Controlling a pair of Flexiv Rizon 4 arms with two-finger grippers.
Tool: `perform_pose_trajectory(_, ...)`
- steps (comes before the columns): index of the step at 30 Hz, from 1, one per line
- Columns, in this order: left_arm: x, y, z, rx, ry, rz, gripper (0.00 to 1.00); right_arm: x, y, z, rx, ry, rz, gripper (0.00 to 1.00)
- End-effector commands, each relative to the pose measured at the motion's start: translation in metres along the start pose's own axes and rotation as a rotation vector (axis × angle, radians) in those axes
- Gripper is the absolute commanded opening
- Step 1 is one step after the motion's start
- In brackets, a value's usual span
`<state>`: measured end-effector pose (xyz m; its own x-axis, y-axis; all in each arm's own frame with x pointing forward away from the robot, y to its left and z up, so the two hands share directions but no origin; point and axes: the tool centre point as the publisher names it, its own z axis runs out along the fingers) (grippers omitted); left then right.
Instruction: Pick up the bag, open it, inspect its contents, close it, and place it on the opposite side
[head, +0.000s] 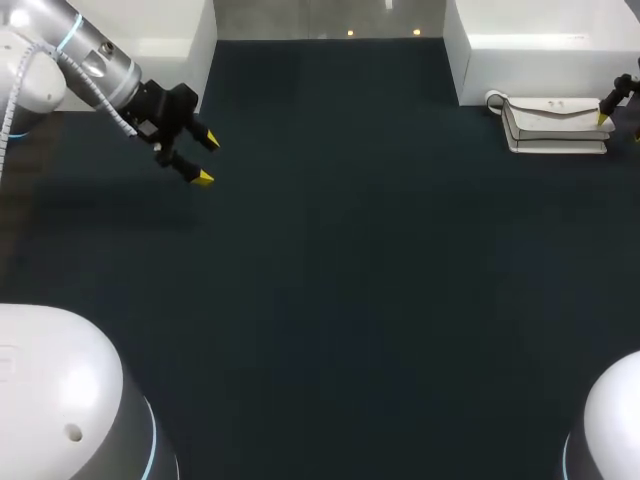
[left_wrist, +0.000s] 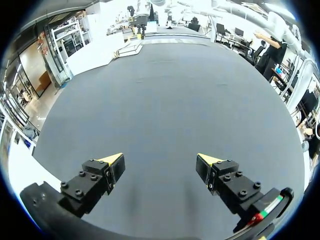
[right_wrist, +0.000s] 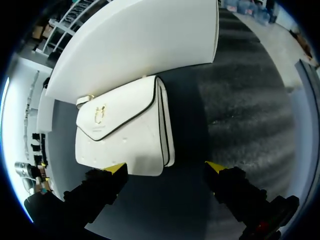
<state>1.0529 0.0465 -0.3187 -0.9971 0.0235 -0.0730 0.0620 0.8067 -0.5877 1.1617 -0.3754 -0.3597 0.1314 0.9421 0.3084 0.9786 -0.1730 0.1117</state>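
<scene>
A white flap bag (head: 553, 124) with a gold clasp lies on the dark table at the far right, close to a white box. In the right wrist view the bag (right_wrist: 122, 127) is just ahead of my right gripper (right_wrist: 166, 167), whose yellow-tipped fingers stand open and apart from it, one tip at the bag's near edge. In the head view only part of that gripper shows at the right border. My left gripper (head: 203, 158) hangs open at the far left of the table, with nothing between its fingers (left_wrist: 161, 161).
A white box (head: 540, 40) stands at the back right behind the bag, another white box (head: 150, 40) at the back left. The dark table top (head: 350, 280) stretches wide between the two arms.
</scene>
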Motion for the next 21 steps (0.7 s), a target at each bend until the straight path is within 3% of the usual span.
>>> perform_pose_trajectory(1, -0.001, 0.001, 0.001, 0.002, 0.000, 0.001, 1.00, -0.007, 0.014, 0.004, 0.106, 0.037, -0.002, 1.00)
perform_pose_trajectory(20, -0.001, 0.001, 0.001, 0.002, 0.000, 0.001, 1.00, 0.001, 0.043, 0.012, 0.115, 0.167, 0.000, 1.00)
perform_pose_trajectory(21, -0.001, 0.001, 0.001, 0.002, 0.000, 0.001, 1.00, 0.002, 0.044, 0.013, 0.119, 0.171, -0.001, 0.96)
